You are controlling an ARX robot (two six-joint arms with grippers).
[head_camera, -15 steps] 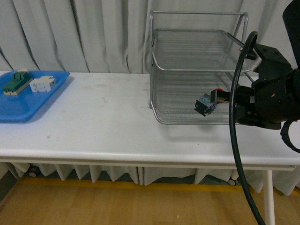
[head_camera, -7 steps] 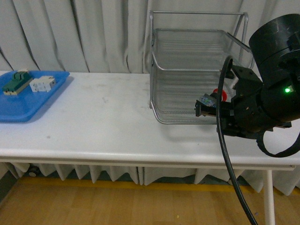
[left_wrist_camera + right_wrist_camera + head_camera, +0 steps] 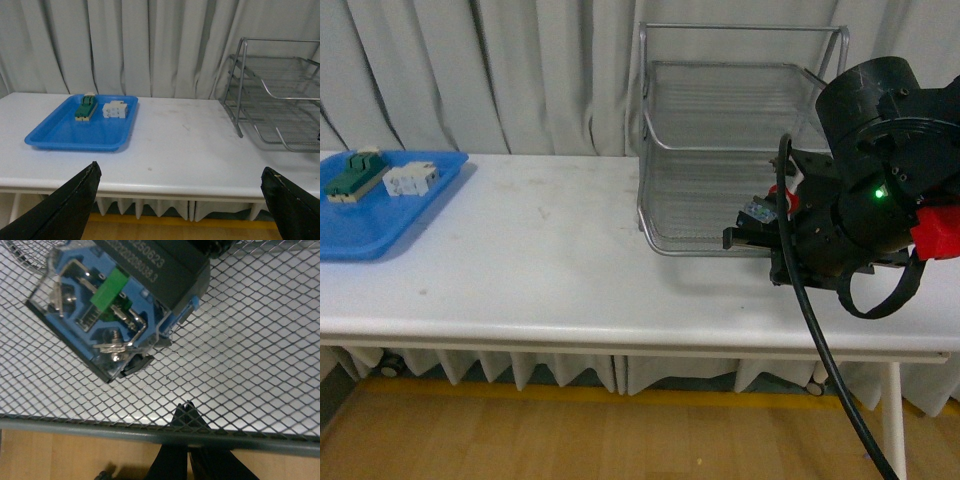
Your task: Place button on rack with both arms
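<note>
Front view: one button (image 3: 767, 208) is lying at the front edge of the rack's (image 3: 740, 150) lowest tier, its red cap just showing beside the right gripper (image 3: 752, 232), which is shut and not on it. One blue tray (image 3: 365, 222) is being seen far left on the table (image 3: 550, 270), with two parts in it, a green switch (image 3: 354, 175) and a white block (image 3: 410, 179).

Left wrist view: the left gripper's (image 3: 182, 200) two fingers are being shown spread wide apart, nothing between them; one tray, one rack ahead.

Right wrist view: the button's blue and black body is being seen close over the mesh.
</note>
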